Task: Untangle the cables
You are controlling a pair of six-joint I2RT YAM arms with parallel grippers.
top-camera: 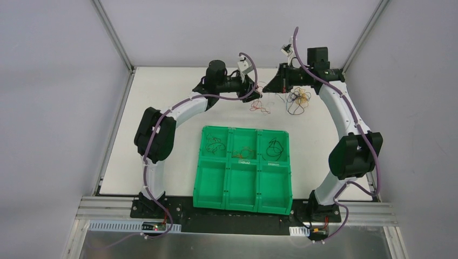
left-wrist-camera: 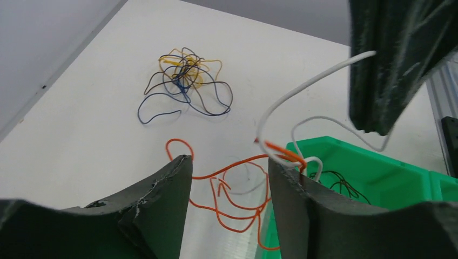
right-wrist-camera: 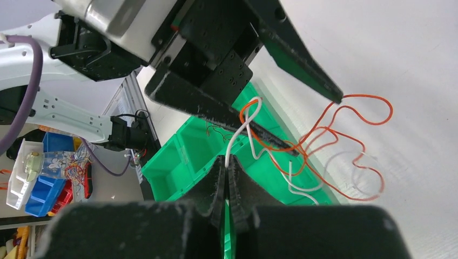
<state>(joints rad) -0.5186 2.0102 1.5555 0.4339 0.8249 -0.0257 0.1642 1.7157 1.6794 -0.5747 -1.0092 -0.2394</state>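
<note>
Your right pincer (right-wrist-camera: 228, 164) is clenched tight on the white cable (left-wrist-camera: 324, 73). Its rough, pitted black pads are pressed flat together, and the thin strand comes out of the seam. From there the white cable rises in a smooth arc and crosses one finger of your left pincer (left-wrist-camera: 229, 162).

Left pincer: released. Two wedge-shaped black pads stand apart with nothing squeezed between them. The white cable and the orange cable (left-wrist-camera: 227, 170) hook over the tip of one pad. You cannot tell whether they snag there or only rest on it.

Orange cable: glossy and wiry, spread in loose looping curls below the two pincers and interlaced with the white one.

Knot of cables (left-wrist-camera: 186, 78): yellow, dark blue and black strands, loosely balled. It lies on the matte white table (top-camera: 156, 91), apart from the orange cable and just beside your right pincer in the top view.

Green tray (top-camera: 213, 183): shiny moulded plastic with six squarish pockets, nearer the arm bases. Each of the three far pockets holds a small curl of cable (top-camera: 275, 148).
</note>
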